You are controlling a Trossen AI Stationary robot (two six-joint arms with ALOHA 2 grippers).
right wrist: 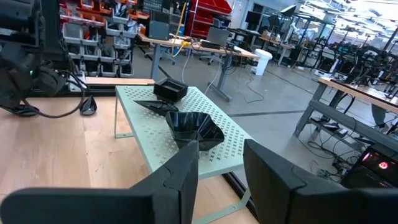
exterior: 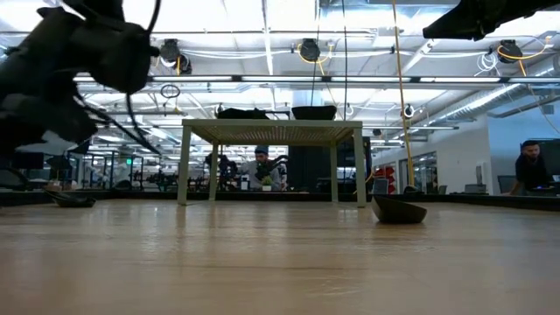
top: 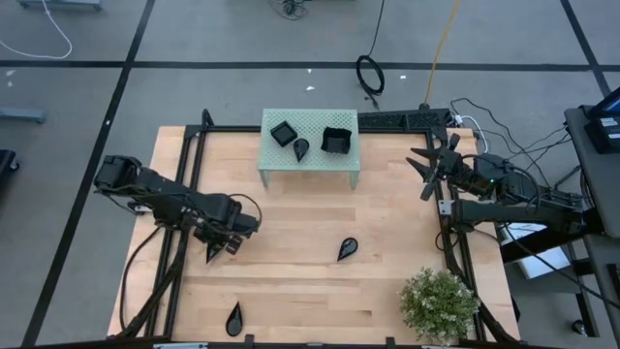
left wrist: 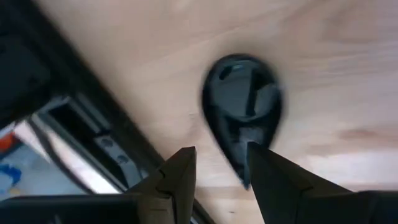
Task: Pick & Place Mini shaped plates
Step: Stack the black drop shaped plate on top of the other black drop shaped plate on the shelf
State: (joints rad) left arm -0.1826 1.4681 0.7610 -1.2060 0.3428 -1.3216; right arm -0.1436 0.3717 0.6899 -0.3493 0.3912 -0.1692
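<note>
Mini shaped plates: three on the pale green stand at the table's far edge — square one, teardrop, wavy-edged one. Three teardrops on the wooden table: one mid-table toward the right, one near the front edge left of centre, one under the left arm near the left rail.

Step in hand, by the look of it: picking the teardrop by the left rail. Left gripper directly above it, jaws parted to a narrow gap, holding nothing; one finger overlaps the plate's pointed tip in the wrist view, contact not confirmed.

Next move likely needs: lower, straddle the tip or rim, close, lift, carry to the stand. Glossy, shallow rim — could slip or skid on closing.

Right gripper parked by the far right corner, facing the stand, jaws apart, empty.
</note>
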